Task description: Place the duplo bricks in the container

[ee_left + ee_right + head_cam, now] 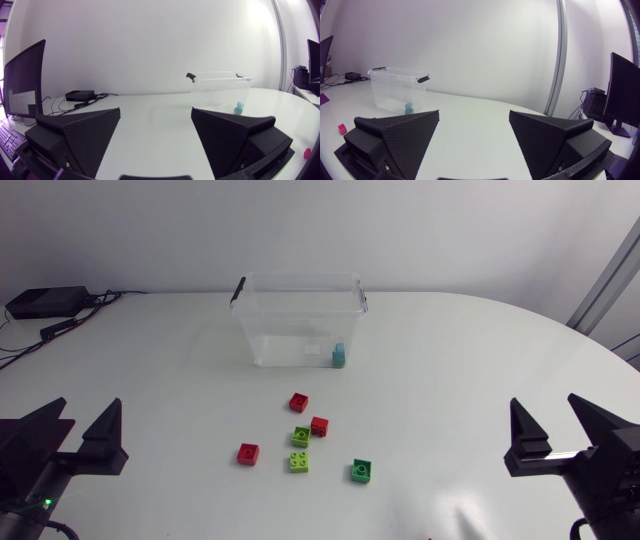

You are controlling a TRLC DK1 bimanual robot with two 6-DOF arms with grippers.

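A clear plastic container (298,320) stands open at the back middle of the table, with one light blue brick (339,357) inside at its right end. In front of it lie three red bricks (298,402) (319,426) (248,453), two lime green bricks (301,436) (298,461) and a darker green brick (362,470). My left gripper (90,408) is open and empty at the front left, far from the bricks. My right gripper (544,404) is open and empty at the front right. Both wrist views show the container (220,92) (400,90) far ahead of the spread fingers.
A black box (45,302) with cables lies at the table's back left corner. Bare white tabletop (450,380) lies between the bricks and either gripper, and to the right of the container.
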